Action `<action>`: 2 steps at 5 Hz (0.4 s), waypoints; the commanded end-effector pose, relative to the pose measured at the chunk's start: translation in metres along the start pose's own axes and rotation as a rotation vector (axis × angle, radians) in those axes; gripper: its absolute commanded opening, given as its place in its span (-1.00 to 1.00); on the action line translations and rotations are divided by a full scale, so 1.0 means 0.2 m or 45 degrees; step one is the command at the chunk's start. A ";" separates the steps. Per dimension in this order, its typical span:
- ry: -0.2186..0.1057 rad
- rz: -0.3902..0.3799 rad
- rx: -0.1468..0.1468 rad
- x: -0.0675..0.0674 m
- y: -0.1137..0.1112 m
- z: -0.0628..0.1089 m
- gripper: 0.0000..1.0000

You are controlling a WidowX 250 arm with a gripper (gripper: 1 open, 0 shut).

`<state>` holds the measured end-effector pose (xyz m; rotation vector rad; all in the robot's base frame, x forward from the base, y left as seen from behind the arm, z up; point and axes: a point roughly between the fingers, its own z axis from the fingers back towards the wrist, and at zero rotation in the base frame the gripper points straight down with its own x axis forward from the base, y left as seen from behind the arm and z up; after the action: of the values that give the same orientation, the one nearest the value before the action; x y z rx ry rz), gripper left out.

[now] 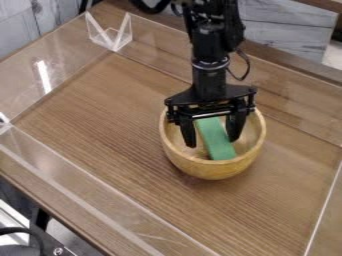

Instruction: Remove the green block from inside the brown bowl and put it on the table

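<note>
The brown bowl [201,160] sits right of the middle of the wood-grain table [94,110]. Inside it the green block [217,142] leans slanted from the bowl's centre toward its near-right wall. My gripper [210,128] hangs straight down over the bowl, open, with its black fingers [181,123] dipped inside the rim on either side of the block's upper end. Nothing is clamped between them. The block's top end is partly hidden by the gripper.
Clear plastic walls [40,70] edge the table on the left, front and right. A clear plastic folded piece [110,32] stands at the back left. Bare wood lies left of and in front of the bowl.
</note>
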<state>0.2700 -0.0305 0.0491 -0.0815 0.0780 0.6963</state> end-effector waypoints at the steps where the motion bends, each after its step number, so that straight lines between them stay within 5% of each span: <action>1: -0.037 0.010 -0.048 0.04 -0.02 0.05 1.00; 2: -0.034 0.016 -0.054 0.05 -0.02 0.04 1.00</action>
<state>0.2713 -0.0287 0.0455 -0.0901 0.0832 0.7046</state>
